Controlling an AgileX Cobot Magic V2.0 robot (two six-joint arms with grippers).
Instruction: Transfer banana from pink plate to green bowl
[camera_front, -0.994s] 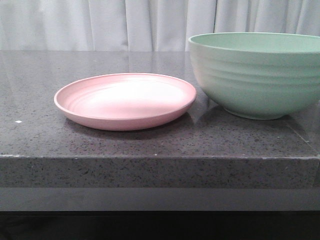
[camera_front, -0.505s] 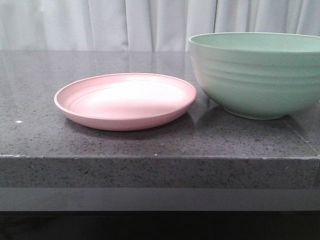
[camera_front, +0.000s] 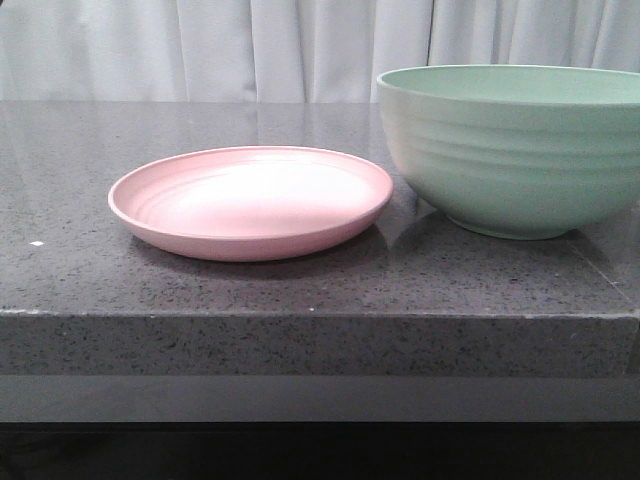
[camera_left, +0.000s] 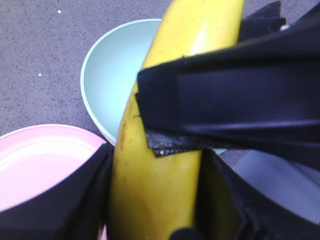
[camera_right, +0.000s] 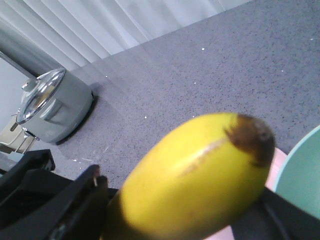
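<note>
The left tool (camera_left: 156, 202) is clamped on the banana (camera_left: 167, 150), held high over the counter (camera_front: 300, 290) between the pink plate (camera_left: 40, 160) and the green bowl (camera_left: 107, 75) below, probably for a handover to the right tool. The banana also fills the right tool (camera_right: 180, 220) camera's view; its grip cannot be told.

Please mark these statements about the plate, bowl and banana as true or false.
1. The round pale-pink plate has nothing on it. True.
2. The plump yellow banana lies inside the deep mint-green ridged bowl. False: it is held between the jaws of the left gripper, off the table.
3. In the front view, the bowl stands to the right of the plate. True.
4. The plate is taller than the bowl. False: the bowl is much taller.
</note>
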